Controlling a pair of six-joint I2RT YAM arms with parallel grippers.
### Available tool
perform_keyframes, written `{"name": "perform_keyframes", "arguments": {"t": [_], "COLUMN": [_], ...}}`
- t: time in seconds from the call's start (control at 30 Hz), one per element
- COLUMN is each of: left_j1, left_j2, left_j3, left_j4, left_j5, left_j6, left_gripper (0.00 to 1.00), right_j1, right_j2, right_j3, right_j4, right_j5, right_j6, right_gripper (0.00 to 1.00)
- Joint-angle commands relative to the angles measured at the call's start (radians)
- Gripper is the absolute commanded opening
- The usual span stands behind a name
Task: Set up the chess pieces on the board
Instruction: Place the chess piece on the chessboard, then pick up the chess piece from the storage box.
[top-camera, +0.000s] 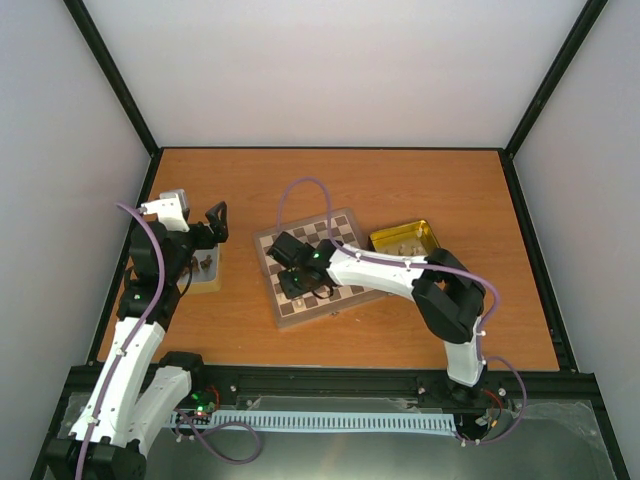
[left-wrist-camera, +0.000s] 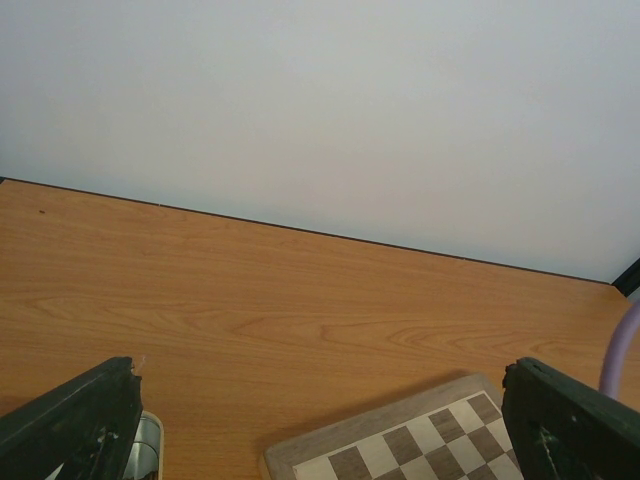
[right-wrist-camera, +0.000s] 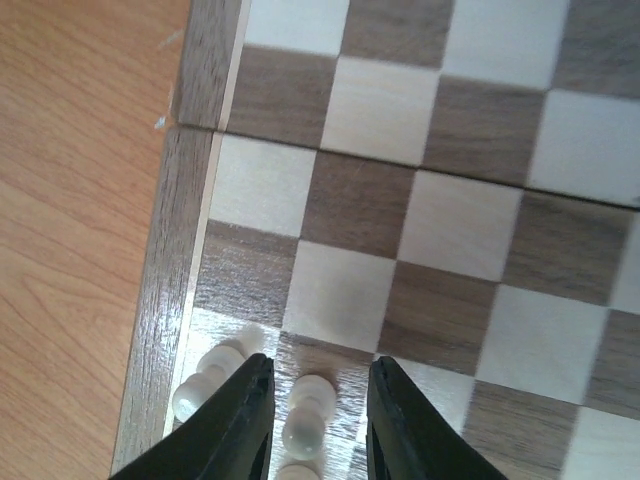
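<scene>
Starting with the surface, you have the chessboard lying askew at its middle, a gold tin of pale pieces just beside its right edge, and a small tray of dark pieces off to the left. Your left tool hangs above that tray, spread wide and holding nothing, probably parked clear of the board. Your right tool is low over the board's near-left corner. Its jaws stand slightly apart with a gap each side of a white pawn, so nothing is clamped. Another white piece sits just beside it in the edge row.
</scene>
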Motion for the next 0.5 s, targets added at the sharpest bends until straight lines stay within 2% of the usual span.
{"name": "perform_keyframes", "arguments": {"t": [0.0,0.3,0.47], "left_j1": [-0.003,-0.003,-0.003], "left_j2": [-0.012,-0.016,-0.010], "left_j3": [0.029,0.032,0.030], "left_j4": [0.014,0.013,0.016], "left_j5": [0.006,0.001,0.007], "left_j6": [-0.010,-0.011,-0.010], "left_gripper": [1.00,1.00,1.00], "right_j1": [-0.016,-0.262,-0.421], "right_j2": [-0.097,-0.361,-0.506], "right_j3": [0.011,-0.171,-0.323], "right_j4": [-0.015,-0.032,-0.011], "right_j5": [0.124,0.317,0.351], "right_j6": [0.040,0.104,0.094], "right_gripper": [0.28,0.29,0.36]}}
